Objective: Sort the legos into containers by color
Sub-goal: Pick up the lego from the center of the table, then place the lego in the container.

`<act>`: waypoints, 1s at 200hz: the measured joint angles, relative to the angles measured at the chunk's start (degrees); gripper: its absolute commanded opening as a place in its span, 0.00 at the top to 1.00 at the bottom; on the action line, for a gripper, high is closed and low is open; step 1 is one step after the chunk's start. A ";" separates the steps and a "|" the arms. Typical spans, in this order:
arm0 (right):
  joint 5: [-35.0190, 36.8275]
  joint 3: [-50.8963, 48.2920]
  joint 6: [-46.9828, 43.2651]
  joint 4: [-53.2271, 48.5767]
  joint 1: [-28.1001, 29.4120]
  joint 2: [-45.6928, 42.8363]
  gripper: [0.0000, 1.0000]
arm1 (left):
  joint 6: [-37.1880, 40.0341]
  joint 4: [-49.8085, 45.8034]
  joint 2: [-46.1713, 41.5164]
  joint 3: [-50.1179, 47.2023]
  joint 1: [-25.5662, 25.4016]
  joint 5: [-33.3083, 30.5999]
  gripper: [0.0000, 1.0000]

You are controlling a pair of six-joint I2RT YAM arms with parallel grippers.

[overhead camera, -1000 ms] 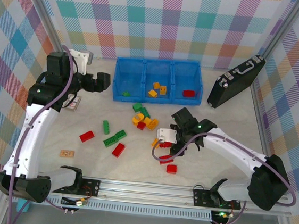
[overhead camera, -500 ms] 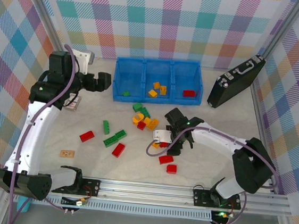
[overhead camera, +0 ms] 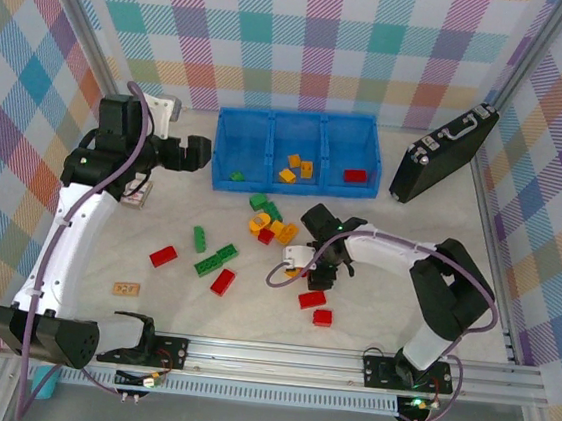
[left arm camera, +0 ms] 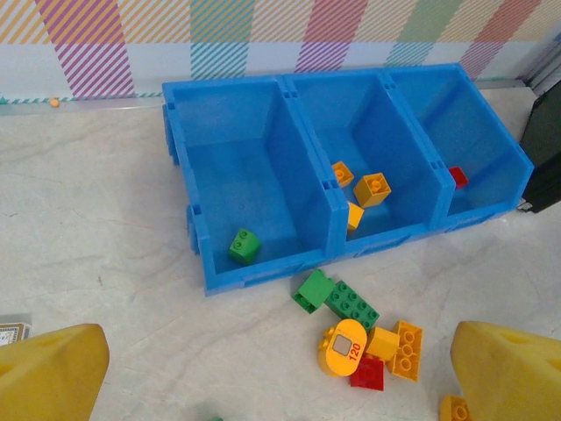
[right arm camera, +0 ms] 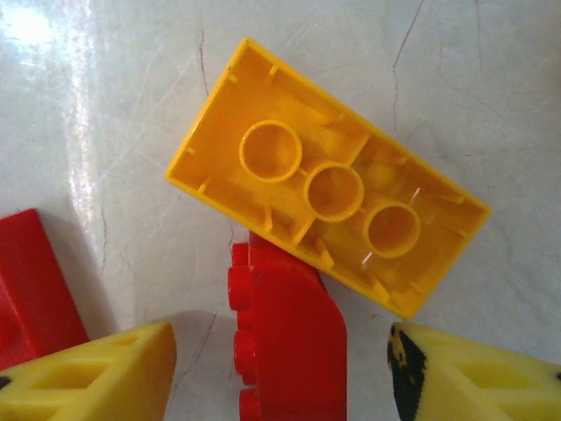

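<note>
The blue tray (overhead camera: 270, 121) stands at the back. Its left compartment holds a green brick (left arm camera: 244, 246), the middle one orange bricks (left arm camera: 372, 189), the right one a red brick (left arm camera: 458, 177). My left gripper (overhead camera: 196, 153) hovers open left of the tray, nothing between its yellow fingers (left arm camera: 48, 377). My right gripper (right arm camera: 280, 368) is low over the table (overhead camera: 310, 266), open, its fingers on either side of a red brick (right arm camera: 294, 324). That brick touches an upside-down orange brick (right arm camera: 329, 189). Another red brick (right arm camera: 31, 289) lies at the left.
Loose bricks lie in a cluster (overhead camera: 269, 224) before the tray, and further left are a red one (overhead camera: 164, 256) and green ones (overhead camera: 216, 259). A tan tile (overhead camera: 127, 287) lies near the front left. A black case (overhead camera: 443, 152) leans at the back right.
My right gripper has moved down, coming over the orange and red bricks. My left arm has barely shifted.
</note>
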 measured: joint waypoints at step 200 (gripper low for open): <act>6.78 36.74 -6.69 0.15 -21.57 10.56 0.79 | 0.02 -0.04 0.20 0.00 0.63 -0.20 0.00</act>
